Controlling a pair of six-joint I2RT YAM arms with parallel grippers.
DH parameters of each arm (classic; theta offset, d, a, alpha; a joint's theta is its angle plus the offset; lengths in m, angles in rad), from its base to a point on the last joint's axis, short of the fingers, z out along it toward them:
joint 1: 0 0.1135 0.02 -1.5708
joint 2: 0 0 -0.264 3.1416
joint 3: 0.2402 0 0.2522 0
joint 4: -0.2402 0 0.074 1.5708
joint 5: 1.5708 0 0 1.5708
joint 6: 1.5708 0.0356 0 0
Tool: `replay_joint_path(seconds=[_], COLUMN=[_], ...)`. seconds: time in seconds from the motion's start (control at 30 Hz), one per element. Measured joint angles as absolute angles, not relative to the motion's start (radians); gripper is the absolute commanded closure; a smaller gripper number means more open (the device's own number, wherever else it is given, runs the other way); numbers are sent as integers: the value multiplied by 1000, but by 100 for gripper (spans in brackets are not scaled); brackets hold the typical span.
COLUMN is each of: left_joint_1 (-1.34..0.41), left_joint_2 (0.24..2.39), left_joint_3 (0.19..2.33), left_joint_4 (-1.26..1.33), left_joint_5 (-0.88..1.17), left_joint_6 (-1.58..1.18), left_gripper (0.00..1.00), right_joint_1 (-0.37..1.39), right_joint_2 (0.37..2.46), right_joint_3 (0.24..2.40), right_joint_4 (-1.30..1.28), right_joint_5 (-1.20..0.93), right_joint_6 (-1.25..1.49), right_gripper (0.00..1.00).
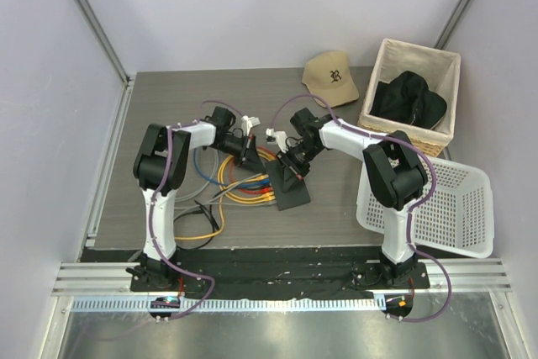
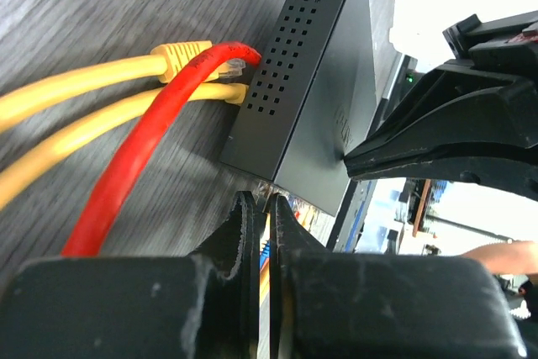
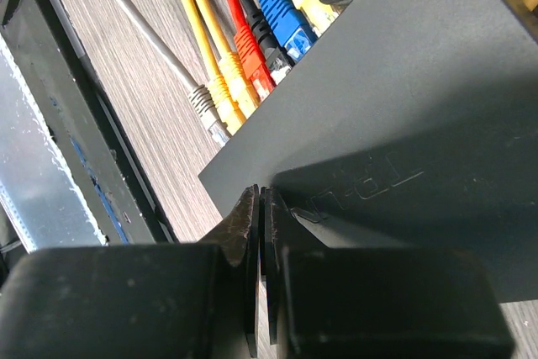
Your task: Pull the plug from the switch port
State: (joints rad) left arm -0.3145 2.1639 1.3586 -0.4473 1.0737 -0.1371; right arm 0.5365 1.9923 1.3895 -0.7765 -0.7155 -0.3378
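The switch (image 1: 292, 192) is a flat black box lying mid-table, with coloured cables fanning out to its left. In the right wrist view several plugs sit in a row along the edge of the switch (image 3: 395, 98): grey, yellow, a red plug (image 3: 252, 60), black and a blue plug (image 3: 290, 35). My right gripper (image 3: 261, 201) is shut, its tips resting on the switch's top by the near corner. My left gripper (image 2: 265, 208) is shut just short of the corner of the switch (image 2: 324, 98), nothing visible between its fingers. A red cable (image 2: 160, 128) and yellow plugs (image 2: 181, 52) lie against the vented side.
A tan cap (image 1: 332, 77) lies at the back. To its right a wicker basket (image 1: 395, 52) holds a black garment (image 1: 410, 98). A white laundry basket (image 1: 445, 208) lies tipped at the right. A black cable loop (image 1: 206, 212) lies near the left arm's base.
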Motion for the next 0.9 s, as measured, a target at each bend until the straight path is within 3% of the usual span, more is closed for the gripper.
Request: replay_joint_path(seconds=[0.3, 0.9], left_joint_1=[-313, -315], left_joint_2=[2191, 2214], left_joint_3=[1391, 1417], left_joint_4=[-495, -525], left_joint_5=[1101, 1126], left_joint_6=[-87, -80], left_gripper=[100, 100], right_joint_1=[530, 496], right_joint_2=[1988, 1973], right_joint_3=[1410, 1408], right_joint_4=[-780, -521], right_joint_5=[-696, -576], right_joint_6=[-348, -241], right_gripper=[98, 99])
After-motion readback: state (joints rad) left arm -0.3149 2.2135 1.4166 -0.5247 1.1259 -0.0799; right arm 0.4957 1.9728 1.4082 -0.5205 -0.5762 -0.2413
